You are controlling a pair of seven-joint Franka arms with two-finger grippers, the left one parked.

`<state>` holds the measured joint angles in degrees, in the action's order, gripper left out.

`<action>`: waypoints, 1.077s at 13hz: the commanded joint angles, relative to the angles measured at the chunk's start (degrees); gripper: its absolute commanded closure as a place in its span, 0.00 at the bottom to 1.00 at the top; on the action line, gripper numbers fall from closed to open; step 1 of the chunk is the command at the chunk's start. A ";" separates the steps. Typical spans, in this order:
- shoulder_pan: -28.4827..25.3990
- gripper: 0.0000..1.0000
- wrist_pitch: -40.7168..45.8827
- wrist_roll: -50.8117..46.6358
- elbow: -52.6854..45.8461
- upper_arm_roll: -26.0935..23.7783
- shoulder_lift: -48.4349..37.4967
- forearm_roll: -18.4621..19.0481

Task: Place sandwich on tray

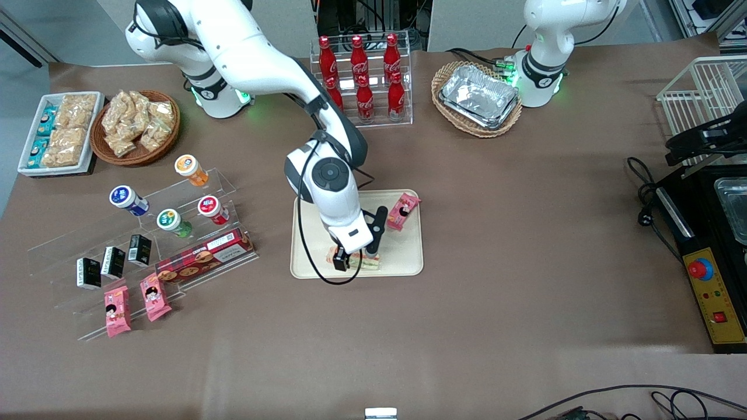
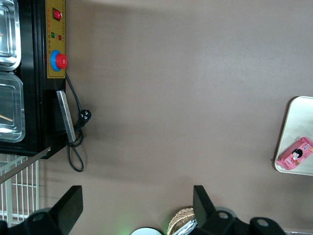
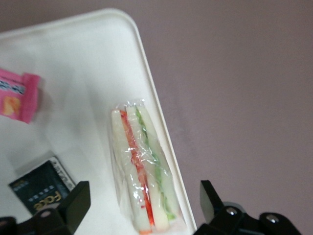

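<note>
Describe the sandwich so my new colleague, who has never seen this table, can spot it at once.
Find the large cream-beige rectangular tray mid-table. Along its edge nearest the front camera lies the clear-wrapped sandwich, pale bread with red and green filling stripes, directly under the right arm's claw, whose open fingers are not touching it. Its tray neighbours are a pink snack packet and a small black packet.

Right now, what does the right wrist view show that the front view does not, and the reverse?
Only the right wrist view shows a small black packet on the cream-beige rectangular tray, beside the clear-wrapped layered sandwich. Only the front view shows the red cola bottles and the wicker basket of snack bags. Both show tray, sandwich, pink snack packet and the open gripper above the sandwich.
</note>
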<state>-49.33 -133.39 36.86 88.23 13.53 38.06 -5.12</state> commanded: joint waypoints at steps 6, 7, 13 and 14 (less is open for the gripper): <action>13.63 0.00 12.88 -7.06 0.89 1.32 -18.18 -4.02; 15.74 0.00 14.72 -7.32 0.89 1.41 -19.68 -4.20; 31.28 0.00 27.29 -8.46 0.81 1.41 -27.59 -3.93; 34.27 0.00 29.65 -9.95 0.37 1.41 -28.65 -4.11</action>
<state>-21.19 -108.74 29.88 87.98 15.67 13.74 -7.86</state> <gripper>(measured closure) 0.000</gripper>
